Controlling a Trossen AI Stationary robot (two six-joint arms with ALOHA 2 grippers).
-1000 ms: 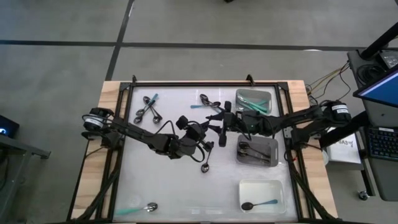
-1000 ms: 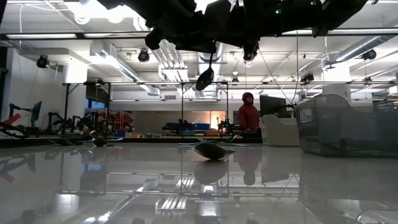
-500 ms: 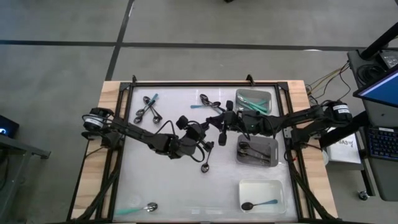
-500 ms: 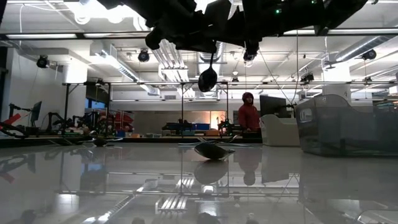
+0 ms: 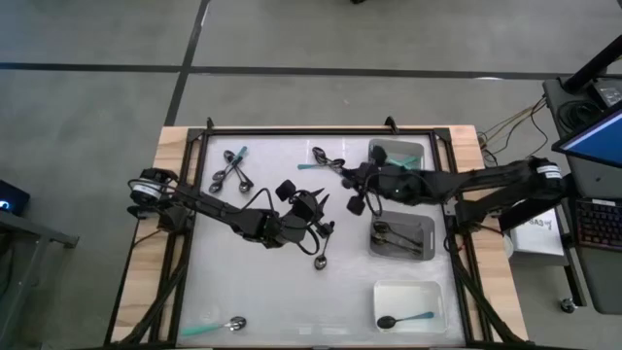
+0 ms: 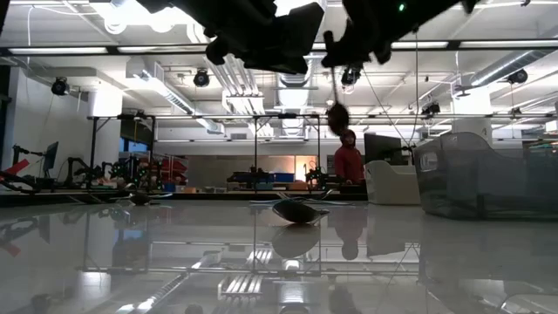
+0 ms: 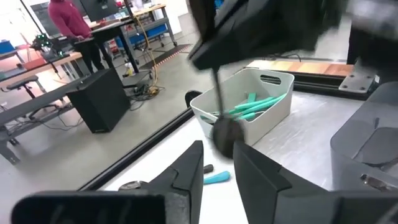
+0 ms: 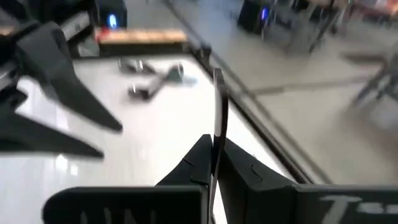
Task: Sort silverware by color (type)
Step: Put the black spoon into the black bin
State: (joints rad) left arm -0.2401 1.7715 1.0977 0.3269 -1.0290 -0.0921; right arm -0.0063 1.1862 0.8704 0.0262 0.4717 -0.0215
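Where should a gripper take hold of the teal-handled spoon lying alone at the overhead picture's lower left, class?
Probably mid-handle on the teal-handled spoon, from straight above, fingers across it: it lies flat, and the straight, narrow handle suits a pinch better than the rounded bowl. The open left gripper is nearer.

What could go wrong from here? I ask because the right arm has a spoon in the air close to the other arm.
1. The right gripper pinches the black spoon only by its thin handle, with the bowl dangling, so it may swing or slip out.
2. The left gripper hangs open close by, so the arms could clash.
3. The nearest tray holds teal-handled spoons. Dropping the spoon there would mix types.
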